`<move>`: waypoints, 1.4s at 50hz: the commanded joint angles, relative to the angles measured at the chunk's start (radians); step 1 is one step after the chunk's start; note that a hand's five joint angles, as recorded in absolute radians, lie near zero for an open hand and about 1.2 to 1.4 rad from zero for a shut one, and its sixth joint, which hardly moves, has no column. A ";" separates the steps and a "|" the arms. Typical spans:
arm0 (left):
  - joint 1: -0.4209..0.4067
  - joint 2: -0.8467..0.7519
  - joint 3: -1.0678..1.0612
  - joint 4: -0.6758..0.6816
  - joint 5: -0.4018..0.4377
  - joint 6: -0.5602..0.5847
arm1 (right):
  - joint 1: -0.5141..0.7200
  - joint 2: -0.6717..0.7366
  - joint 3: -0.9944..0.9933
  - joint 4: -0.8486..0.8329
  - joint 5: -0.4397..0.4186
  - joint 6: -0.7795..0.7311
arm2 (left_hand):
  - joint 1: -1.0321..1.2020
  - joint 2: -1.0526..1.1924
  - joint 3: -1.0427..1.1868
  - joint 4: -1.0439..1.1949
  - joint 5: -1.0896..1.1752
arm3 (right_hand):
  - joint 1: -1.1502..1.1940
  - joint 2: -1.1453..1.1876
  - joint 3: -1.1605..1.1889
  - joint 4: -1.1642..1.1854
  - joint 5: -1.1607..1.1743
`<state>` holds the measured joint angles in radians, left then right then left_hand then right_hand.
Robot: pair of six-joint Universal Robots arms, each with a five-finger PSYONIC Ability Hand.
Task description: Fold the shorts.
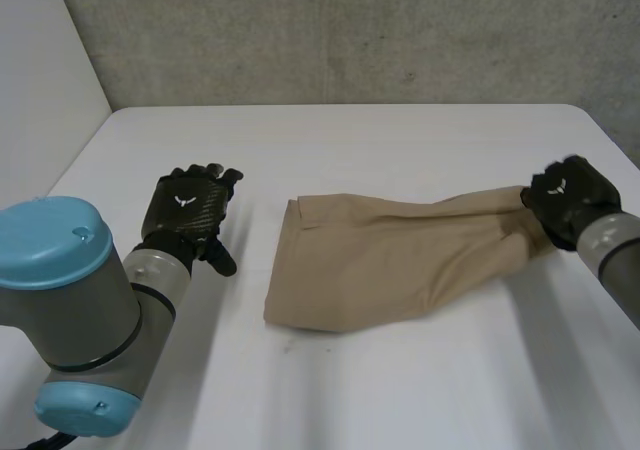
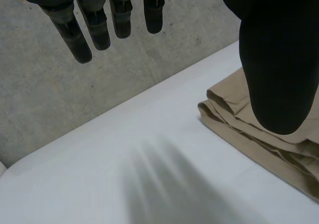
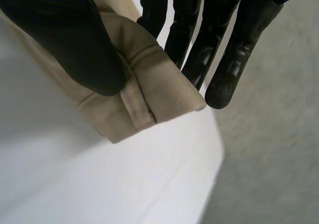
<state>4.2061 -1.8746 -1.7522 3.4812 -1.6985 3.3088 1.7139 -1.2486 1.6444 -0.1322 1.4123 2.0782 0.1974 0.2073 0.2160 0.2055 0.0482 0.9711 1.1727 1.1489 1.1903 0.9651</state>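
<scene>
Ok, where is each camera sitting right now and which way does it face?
Head view: between and behind the arms, looking down on the table and shorts; both arms, left hand and right hand show.
Left wrist view: on the left wrist, looking along the open palm toward the wall; fingers and thumb show.
Right wrist view: on the right wrist, looking along its hand; thumb and fingers pinch the shorts' end.
Shared: both wrist views catch the shorts.

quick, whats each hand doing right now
left hand: open, holding nothing, beside the shorts
right hand: shut on the shorts, one end pinched between thumb and fingers
</scene>
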 commanded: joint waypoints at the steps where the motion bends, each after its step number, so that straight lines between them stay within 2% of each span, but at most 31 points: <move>1: -0.001 0.005 -0.007 0.001 -0.001 0.000 | 0.286 0.043 -0.127 -0.053 -0.068 -0.176 | -0.023 -0.033 -0.041 -0.031 -0.048 | 0.425 0.224 0.247 0.206 0.257; 4: -0.001 0.008 -0.009 -0.001 -0.003 0.000 | 0.372 0.095 -0.155 -0.067 -0.130 -0.214 | -0.023 -0.033 -0.041 -0.031 -0.048 | 0.425 0.224 0.247 0.206 0.257; 5: -0.001 0.009 -0.009 -0.001 -0.004 0.000 | 0.418 0.129 -0.169 -0.066 -0.180 -0.234 | -0.023 -0.033 -0.041 -0.031 -0.048 | 0.425 0.224 0.247 0.206 0.257; 9: 0.000 0.018 -0.006 -0.001 -0.007 0.000 | 0.501 0.215 -0.189 -0.066 -0.292 -0.244 | -0.023 -0.033 -0.041 -0.031 -0.048 | 0.425 0.224 0.247 0.206 0.257; 11: 0.002 0.020 -0.003 -0.001 -0.009 0.000 | 0.521 0.247 -0.198 -0.061 -0.315 -0.236 | -0.023 -0.033 -0.041 -0.031 -0.048 | 0.225 0.023 0.047 0.006 0.056; 12: 0.002 0.022 -0.001 -0.001 -0.009 0.000 | 0.539 0.265 -0.204 -0.061 -0.331 -0.227 | -0.023 -0.033 -0.041 -0.031 -0.048 | -0.082 -0.283 -0.259 -0.301 -0.250; 15: 0.002 0.023 0.013 -0.001 -0.012 0.000 | 0.550 0.267 -0.212 -0.066 -0.326 -0.182 | -0.023 -0.033 -0.041 -0.031 -0.048 | -0.509 -0.711 -0.687 -0.728 -0.678; 16: 0.003 0.025 0.022 0.001 -0.012 0.000 | 0.550 0.267 -0.227 -0.066 -0.308 -0.120 | -0.023 -0.033 -0.041 -0.031 -0.048 | -0.600 -0.802 -0.778 -0.820 -0.769; 19: 0.003 0.029 0.045 0.002 -0.013 -0.003 | 0.543 0.261 -0.261 -0.066 -0.250 0.050 | -0.023 -0.033 -0.041 -0.031 -0.048 | -0.648 -0.850 -0.826 -0.867 -0.817; 22: 0.003 0.029 0.085 0.002 -0.012 -0.003 | 0.501 0.210 -0.281 -0.064 -0.179 0.345 | -0.023 -0.033 -0.041 -0.031 -0.048 | -0.797 -0.998 -0.974 -1.016 -0.965; 23: 0.003 0.029 0.095 0.002 -0.010 -0.003 | 0.469 0.162 -0.281 -0.063 -0.150 0.509 | -0.023 -0.033 -0.041 -0.031 -0.048 | -0.797 -0.998 -0.974 -1.016 -0.965; 27: -0.009 0.025 0.155 -0.002 -0.007 -0.005 | 0.403 0.062 -0.275 -0.028 -0.141 0.843 | -0.023 -0.033 -0.041 -0.031 -0.048 | -0.797 -0.998 -0.974 -1.016 -0.965; 31: -0.067 -0.030 0.233 -0.013 0.005 -0.008 | 0.328 0.052 -0.276 0.057 -0.139 0.982 | -0.023 -0.033 -0.041 -0.031 -0.048 | -0.797 -0.998 -0.974 -1.016 -0.965; 35: -0.148 -0.115 0.321 -0.040 0.036 -0.006 | 0.293 0.060 -0.278 0.098 -0.133 0.974 | -0.023 -0.033 -0.041 -0.031 -0.048 | -0.797 -0.998 -0.974 -1.016 -0.965; 43: -0.199 -0.337 0.572 -0.232 0.060 -0.009 | 0.260 0.185 -0.388 0.149 -0.139 0.958 | -0.019 -0.029 -0.038 -0.027 -0.044 | -0.797 -0.998 -0.974 -1.016 -0.965; 48: -0.209 -0.449 0.697 -0.367 0.013 -0.011 | 0.271 0.304 -0.495 0.267 -0.150 0.953 | -0.019 -0.029 -0.038 -0.027 -0.044 | -0.797 -0.998 -0.974 -1.016 -0.965; 50: -0.207 -0.481 0.718 -0.416 -0.050 -0.009 | 0.271 0.359 -0.541 0.312 -0.148 0.933 | -0.019 -0.029 -0.038 -0.027 -0.044 | -0.797 -0.998 -0.974 -1.016 -0.965; 53: -0.207 -0.500 0.718 -0.453 -0.124 -0.005 | 0.274 0.420 -0.577 0.351 -0.148 0.878 | -0.022 -0.032 -0.041 -0.030 -0.047 | -0.797 -0.998 -0.974 -1.016 -0.965; 56: -0.215 -0.508 0.709 -0.468 -0.150 0.002 | 0.274 0.460 -0.586 0.382 -0.148 0.785 | -0.022 -0.032 -0.041 -0.030 -0.047 | -0.797 -0.998 -0.974 -1.016 -0.965; 63: -0.213 -0.505 0.663 -0.498 -0.148 0.005 | 0.276 0.505 -0.588 0.388 -0.128 0.634 | -0.022 -0.032 -0.041 -0.030 -0.047 | -0.797 -0.998 -0.974 -1.016 -0.965; 70: -0.218 -0.483 0.657 -0.499 -0.144 0.028 | 0.274 0.453 -0.583 0.384 -0.130 0.637 | -0.023 -0.033 -0.041 -0.031 -0.048 | -0.797 -0.998 -0.974 -1.016 -0.965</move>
<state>3.9916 -2.3757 -1.0911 2.9792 -1.8518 3.3190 1.9894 -0.7463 1.0544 0.2602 1.2823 2.7137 0.1974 0.2073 0.2158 0.2055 0.0482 0.1397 0.1787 0.2169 0.2405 0.0724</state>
